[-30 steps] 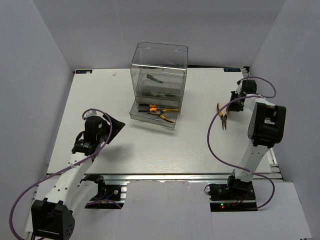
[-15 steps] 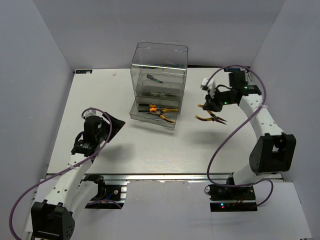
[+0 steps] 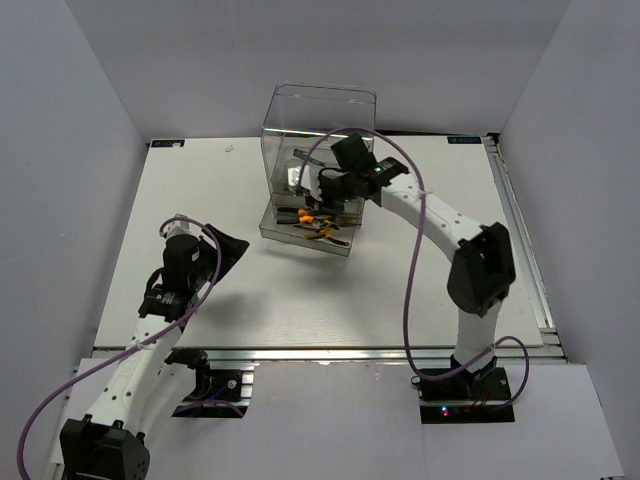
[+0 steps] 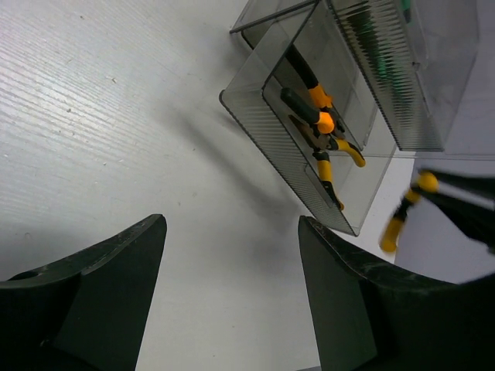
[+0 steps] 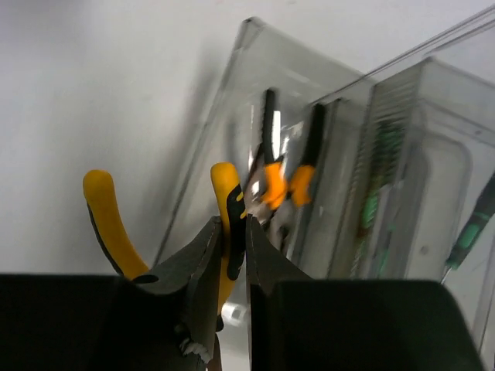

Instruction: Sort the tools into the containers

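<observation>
My right gripper (image 3: 326, 192) is shut on one handle of a pair of orange-and-black pliers (image 5: 229, 202) and holds it above the pulled-out bottom drawer (image 3: 285, 237) of the clear cabinet (image 3: 318, 115). The held pliers also show at the right edge of the left wrist view (image 4: 404, 210). Other orange-handled pliers (image 4: 321, 127) lie inside that drawer; they also show in the right wrist view (image 5: 280, 182). A slim screwdriver (image 3: 306, 155) lies in an upper drawer. My left gripper (image 3: 226, 256) is open and empty, low over the table left of the cabinet, jaws wide apart (image 4: 232, 259).
White walls close in the table on three sides. A green-handled tool (image 5: 473, 229) shows through the cabinet wall. Purple cables loop along both arms. The drawer sticks out toward the near side of the cabinet.
My right arm swung from the table's right side leftward with the pliers, and now holds them over the open drawer. The left arm barely moved.
</observation>
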Action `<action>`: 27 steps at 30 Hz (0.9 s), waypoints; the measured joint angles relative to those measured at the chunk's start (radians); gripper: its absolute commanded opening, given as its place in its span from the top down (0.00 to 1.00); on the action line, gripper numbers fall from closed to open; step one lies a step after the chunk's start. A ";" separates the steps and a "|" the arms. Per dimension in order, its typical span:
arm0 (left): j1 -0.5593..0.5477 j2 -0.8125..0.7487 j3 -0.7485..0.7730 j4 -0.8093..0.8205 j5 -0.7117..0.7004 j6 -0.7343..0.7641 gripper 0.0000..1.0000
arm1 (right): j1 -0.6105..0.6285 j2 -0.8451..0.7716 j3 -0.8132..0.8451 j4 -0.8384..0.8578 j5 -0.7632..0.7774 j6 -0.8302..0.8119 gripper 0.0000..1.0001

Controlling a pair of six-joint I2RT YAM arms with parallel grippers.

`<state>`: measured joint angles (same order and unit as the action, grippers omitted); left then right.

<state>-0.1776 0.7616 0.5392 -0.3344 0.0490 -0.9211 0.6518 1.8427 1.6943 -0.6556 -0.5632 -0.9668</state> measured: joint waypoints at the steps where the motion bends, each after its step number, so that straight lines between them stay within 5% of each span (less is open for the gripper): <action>1: 0.000 -0.014 -0.001 -0.003 0.000 0.000 0.20 | 0.010 0.048 0.048 0.024 0.022 0.032 1.00; 13: 0.000 -0.093 -0.009 -0.041 -0.008 -0.008 0.20 | 0.030 0.249 0.164 0.174 0.184 0.171 0.99; 17: 0.000 -0.064 -0.009 -0.039 -0.008 -0.007 0.20 | 0.029 0.249 0.155 0.188 0.212 0.145 0.66; 20: 0.000 -0.036 -0.009 -0.038 -0.008 -0.004 0.20 | 0.029 0.249 0.154 0.191 0.214 0.130 0.55; 27: 0.000 -0.011 -0.009 -0.023 -0.007 0.000 0.20 | 0.035 0.234 0.134 0.165 0.176 0.097 0.54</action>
<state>-0.1776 0.7502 0.5301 -0.3576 0.0418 -0.9215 0.6868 2.0769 1.8282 -0.4904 -0.3870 -0.8696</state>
